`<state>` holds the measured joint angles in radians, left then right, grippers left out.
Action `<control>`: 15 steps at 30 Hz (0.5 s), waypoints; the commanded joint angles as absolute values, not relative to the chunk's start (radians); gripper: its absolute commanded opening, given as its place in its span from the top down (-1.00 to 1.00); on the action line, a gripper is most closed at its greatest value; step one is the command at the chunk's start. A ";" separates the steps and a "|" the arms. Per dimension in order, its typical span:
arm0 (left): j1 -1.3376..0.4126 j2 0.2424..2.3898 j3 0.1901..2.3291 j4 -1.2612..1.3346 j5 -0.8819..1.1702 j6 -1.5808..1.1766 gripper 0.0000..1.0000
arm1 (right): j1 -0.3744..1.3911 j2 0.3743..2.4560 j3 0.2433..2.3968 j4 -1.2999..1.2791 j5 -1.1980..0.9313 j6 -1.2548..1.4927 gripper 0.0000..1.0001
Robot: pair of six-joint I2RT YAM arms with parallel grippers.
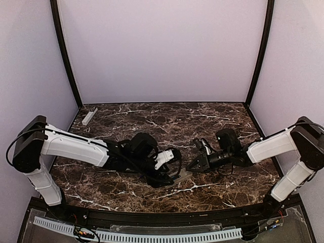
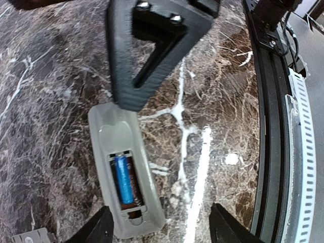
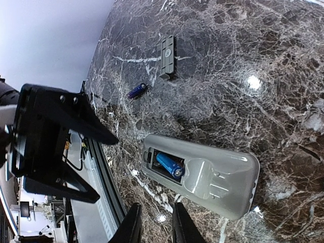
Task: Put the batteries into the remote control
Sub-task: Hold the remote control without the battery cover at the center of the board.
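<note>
The remote control lies face down on the marble with its battery bay uncovered. One blue battery sits in the bay, beside a vacant slot. A second blue battery lies loose on the marble further off. My left gripper stands open over the remote's bay end, its left finger beside that end. My right gripper hovers by the remote with its fingers a narrow gap apart and nothing between them; one finger reaches the remote's far end.
A small grey ribbed cover lies on the marble past the loose battery. A narrow pale grey bar rests at the back left corner. The table's black front rail and a white cable chain run close by.
</note>
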<state>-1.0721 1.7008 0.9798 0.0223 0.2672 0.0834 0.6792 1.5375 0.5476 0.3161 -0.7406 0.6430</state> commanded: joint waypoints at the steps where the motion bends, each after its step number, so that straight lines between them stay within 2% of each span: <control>1: -1.111 1.718 0.982 0.059 0.235 0.151 -0.27 | 0.687 1.555 0.570 0.361 -0.748 0.656 0.60; 15: -1.144 1.784 1.016 0.043 0.096 0.146 -0.18 | 0.696 1.589 0.576 0.389 -0.764 0.663 0.61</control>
